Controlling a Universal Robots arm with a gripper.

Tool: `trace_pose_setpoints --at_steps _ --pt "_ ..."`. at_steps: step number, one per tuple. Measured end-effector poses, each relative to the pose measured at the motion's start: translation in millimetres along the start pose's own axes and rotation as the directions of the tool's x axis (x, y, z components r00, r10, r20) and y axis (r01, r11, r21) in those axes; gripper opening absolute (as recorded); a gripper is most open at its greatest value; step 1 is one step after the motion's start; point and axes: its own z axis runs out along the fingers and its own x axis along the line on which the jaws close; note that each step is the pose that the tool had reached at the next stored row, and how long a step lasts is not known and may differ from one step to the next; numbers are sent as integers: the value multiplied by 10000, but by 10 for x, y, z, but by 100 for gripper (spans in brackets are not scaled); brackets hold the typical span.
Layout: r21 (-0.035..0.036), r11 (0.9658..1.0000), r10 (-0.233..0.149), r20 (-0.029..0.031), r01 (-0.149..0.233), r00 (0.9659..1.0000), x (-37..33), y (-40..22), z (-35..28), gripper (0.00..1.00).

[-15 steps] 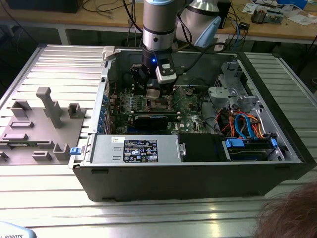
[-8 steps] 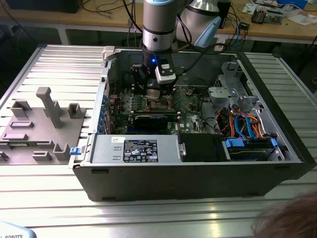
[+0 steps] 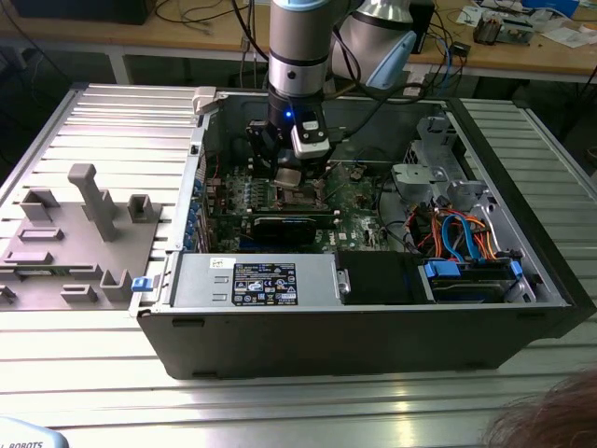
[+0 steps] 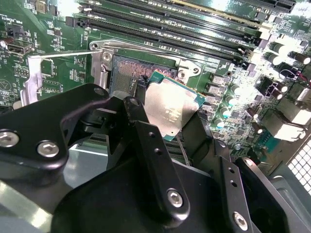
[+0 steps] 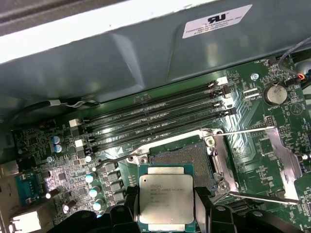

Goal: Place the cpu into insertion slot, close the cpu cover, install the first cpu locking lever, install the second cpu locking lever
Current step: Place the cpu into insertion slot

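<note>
My gripper (image 5: 166,216) is shut on the cpu (image 5: 166,196), a small square chip with a silver top and green edge, held flat between two black fingers (image 5: 204,208). The chip hovers beside and slightly above the insertion slot (image 5: 182,155), overlapping one edge of it. In the second wrist view the cpu (image 4: 170,109) sits tilted over the corner of the bare insertion slot (image 4: 131,73). The cpu cover (image 5: 285,155) is swung open to the side of the socket, and two thin wire levers (image 5: 243,130) stand released. In the exterior view the gripper (image 3: 291,173) hangs inside the open computer case.
Black memory slots (image 5: 150,121) run beside the socket, with a coin battery (image 5: 274,93) and capacitors (image 5: 90,179) nearby. The case wall (image 5: 146,53) rises behind. A power supply (image 3: 252,280), cable bundle (image 3: 457,233) and grey fixture tray (image 3: 75,233) also show. A person's hair (image 3: 550,420) is at the corner.
</note>
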Motion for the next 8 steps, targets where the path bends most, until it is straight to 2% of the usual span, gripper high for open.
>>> trace_pose_setpoints --at_steps 8 --pt "34 9998 191 14 -191 9998 0 0 5 54"
